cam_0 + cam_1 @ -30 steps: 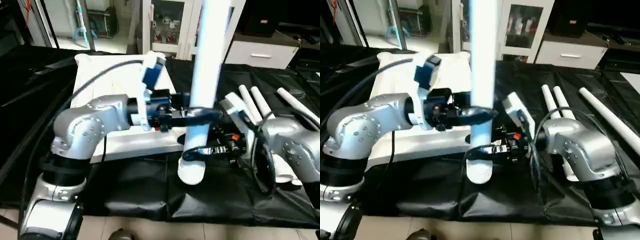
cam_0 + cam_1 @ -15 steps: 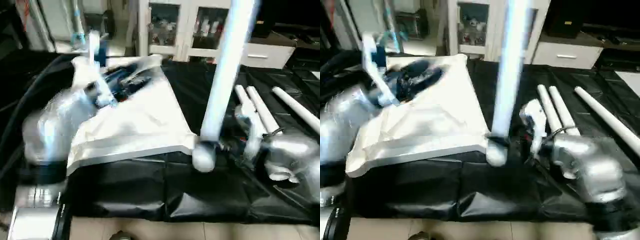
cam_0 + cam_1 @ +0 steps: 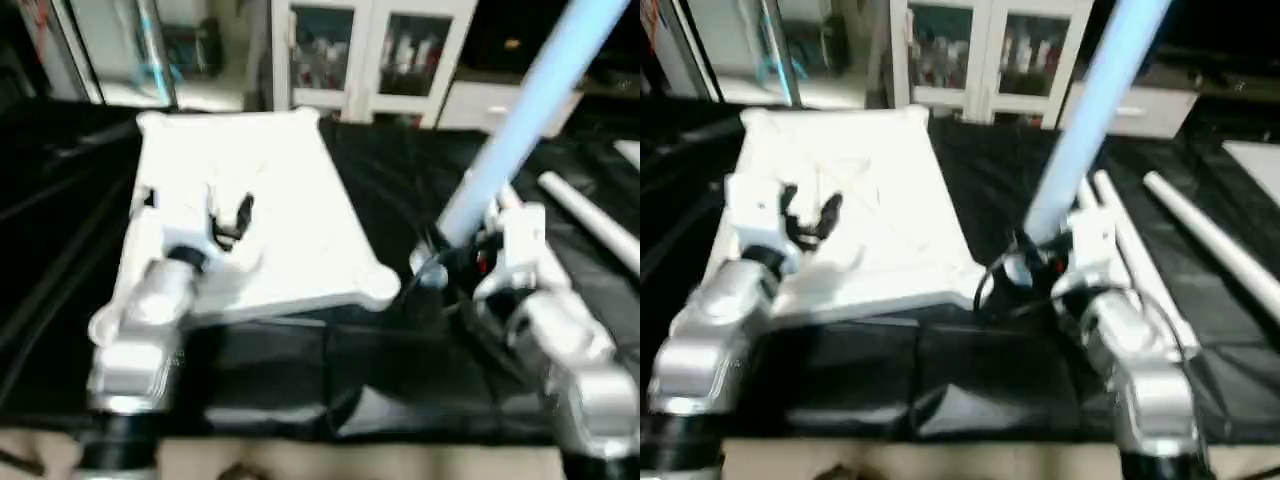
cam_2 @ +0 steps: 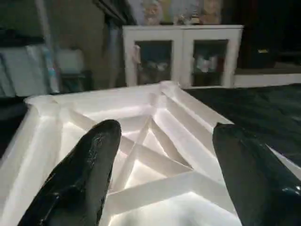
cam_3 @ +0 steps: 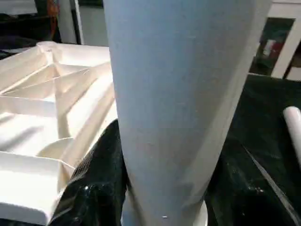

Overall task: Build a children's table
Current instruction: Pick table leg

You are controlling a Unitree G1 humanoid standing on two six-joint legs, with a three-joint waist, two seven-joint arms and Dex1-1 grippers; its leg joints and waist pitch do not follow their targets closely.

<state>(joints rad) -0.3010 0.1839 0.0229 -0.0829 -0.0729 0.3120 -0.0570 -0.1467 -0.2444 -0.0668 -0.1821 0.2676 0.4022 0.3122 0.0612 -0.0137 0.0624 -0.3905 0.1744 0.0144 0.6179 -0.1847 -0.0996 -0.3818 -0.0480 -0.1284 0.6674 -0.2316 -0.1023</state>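
Our right pincer (image 5: 160, 197) is clamped on a white tube leg (image 3: 520, 130) near its lower end, one black finger (image 5: 91, 183) on either side of the tube. We hold the leg tilted, so that its upper part leans away from the tabletop (image 3: 250, 210) and runs out past the top of the head views. Its lower end sits just beside the tabletop's near right corner socket (image 3: 380, 285); whether it touches the socket we cannot tell.

Our left pincer (image 3: 230, 215) hangs over the near left part of the tabletop with its two black fingers (image 4: 80, 174) well apart and nothing between them. In the left wrist view we look between those fingers straight onto the tabletop's ribbed underside, where the white ribs cross in an X.

We see the tabletop lying upside down on the worktop (image 3: 380, 350), which is draped in black sheeting. To the right of the tabletop, beyond the held leg, more white legs (image 3: 1200, 240) lie flat on the sheeting, well apart from the tabletop. Behind the tabletop's far edge stands a white cabinet with glass doors (image 3: 370, 55).
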